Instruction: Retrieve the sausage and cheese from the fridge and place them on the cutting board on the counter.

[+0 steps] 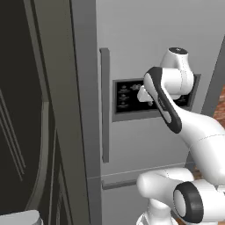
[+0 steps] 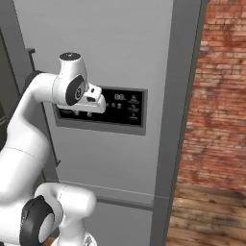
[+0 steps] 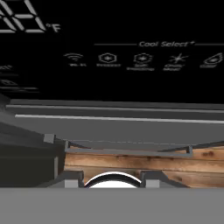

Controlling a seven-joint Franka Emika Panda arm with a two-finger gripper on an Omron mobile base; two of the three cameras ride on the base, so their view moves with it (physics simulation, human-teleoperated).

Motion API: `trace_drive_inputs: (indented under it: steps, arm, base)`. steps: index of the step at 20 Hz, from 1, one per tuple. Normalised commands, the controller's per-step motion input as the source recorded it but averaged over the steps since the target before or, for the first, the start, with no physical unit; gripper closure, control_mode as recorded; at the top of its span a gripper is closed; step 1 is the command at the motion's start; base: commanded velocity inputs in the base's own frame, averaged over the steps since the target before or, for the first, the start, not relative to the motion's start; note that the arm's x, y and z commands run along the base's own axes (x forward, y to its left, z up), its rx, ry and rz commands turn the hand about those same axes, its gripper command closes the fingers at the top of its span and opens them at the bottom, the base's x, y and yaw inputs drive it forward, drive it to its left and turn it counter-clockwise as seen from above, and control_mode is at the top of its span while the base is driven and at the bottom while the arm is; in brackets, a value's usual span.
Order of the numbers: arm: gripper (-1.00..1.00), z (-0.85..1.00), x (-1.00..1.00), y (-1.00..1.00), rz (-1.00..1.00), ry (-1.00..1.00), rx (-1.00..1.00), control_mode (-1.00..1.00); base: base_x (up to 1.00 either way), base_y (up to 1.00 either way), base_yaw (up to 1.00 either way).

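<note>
The grey steel fridge [image 1: 132, 35] [image 2: 120, 43] fills the view ahead, and its doors look shut. My hand hovers close in front of its black dispenser panel [image 1: 125, 99] [image 2: 125, 108] [image 3: 131, 57]. In the hand view my gripper [image 3: 113, 177] points down in front of the panel, its two tips standing apart with nothing between them. A long vertical handle [image 1: 104, 105] runs just left of the panel. The sausage, the cheese, the cutting board and the counter are out of view.
A dark tall unit [image 1: 22, 110] stands left of the fridge. To the right are a red brick wall [image 2: 221, 96] and a wooden floor [image 2: 206, 216]. A horizontal drawer handle [image 1: 118, 182] sits low on the fridge front.
</note>
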Motion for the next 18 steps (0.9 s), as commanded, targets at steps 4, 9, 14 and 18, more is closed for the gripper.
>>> trace_drive_inputs:
  steps: [4,9,14,18]
  arm:
    - [-1.00,0.00,-0.01,0.00,0.00,0.00,0.00,1.00]
    - [-1.00,0.00,0.00,0.00,0.00,0.00,0.00,1.00]
    - [-1.00,0.00,0.00,0.00,0.00,0.00,0.00,1.00]
    - [-1.00,0.00,0.00,0.00,0.00,0.00,0.00,1.00]
  base:
    - [-0.18,0.06,0.00]
    - [-0.51,0.41,0.00]
    - [-0.26,0.64,-0.06]
    - [-0.66,0.21,-0.04]
